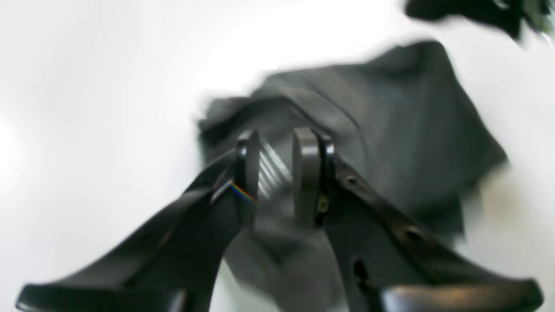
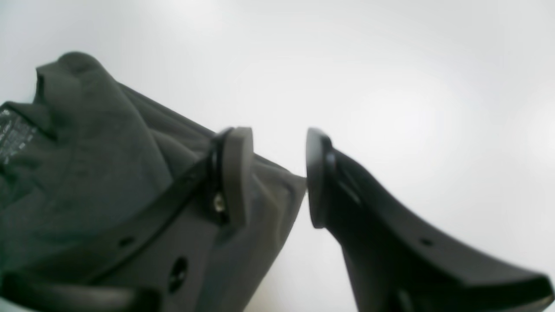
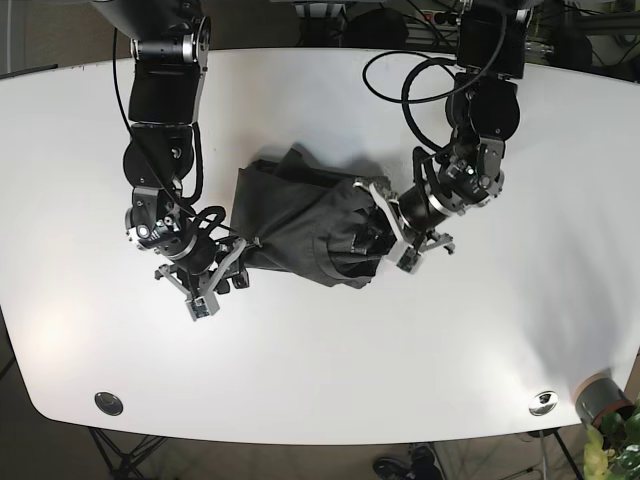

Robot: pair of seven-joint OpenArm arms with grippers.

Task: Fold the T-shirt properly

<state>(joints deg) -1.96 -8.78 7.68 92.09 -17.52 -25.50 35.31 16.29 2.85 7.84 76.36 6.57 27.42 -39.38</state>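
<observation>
I have the white table filling the base view, and the dark grey T-shirt sits near its middle, bunched into a rumpled heap, not laid flat. It looks soft and light, the kind of cloth that sags and slides when lifted, so I would take it by an edge or corner, not by the thick middle, and pinch through one layer only.

At three o'clock of the heap is the left gripper; its jaws stand parted over the cloth with nothing clamped between them that I can see. At eight o'clock is the right gripper, jaws also apart, with a corner of the shirt reaching into the gap but not pinched.

The left wrist view is smeared, so seams are hard to read there. I cannot tell sleeves from hem in the heap, and the underside is hidden.
</observation>
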